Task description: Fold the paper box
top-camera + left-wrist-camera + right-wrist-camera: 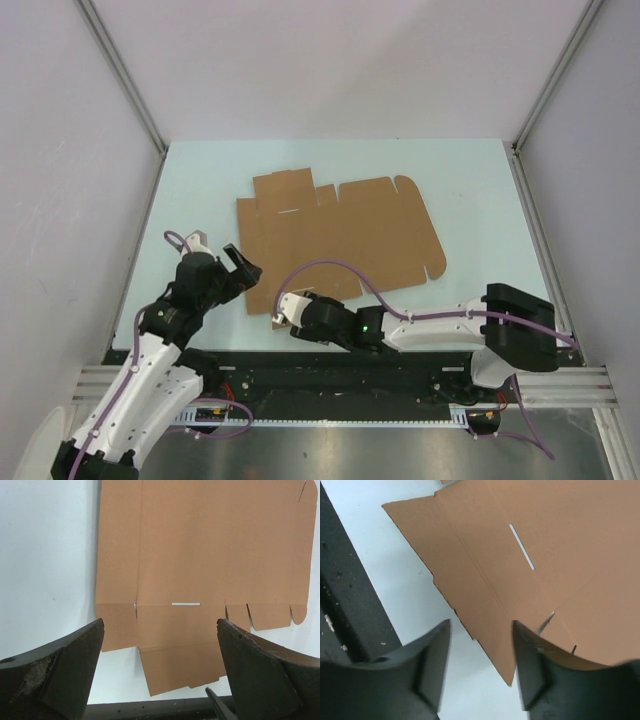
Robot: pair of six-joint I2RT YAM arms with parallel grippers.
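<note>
The paper box (340, 240) lies flat and unfolded on the pale table, a brown die-cut sheet with flaps and a slot. My left gripper (243, 266) is open and empty just off the sheet's near left edge. In the left wrist view its fingers stand wide apart around the left gripper's gap (160, 627), with the sheet (200, 545) beyond them. My right gripper (281, 311) is open at the sheet's near left corner. In the right wrist view (481, 627) a pointed flap edge of the sheet (545, 530) lies between its jaws, and the right finger (535, 665) overlaps the cardboard.
A black rail (330, 370) runs along the table's near edge and shows in both wrist views (150, 710) (345, 605). My right arm (440, 325) stretches leftward along that edge. White walls and metal posts (125, 75) enclose the table.
</note>
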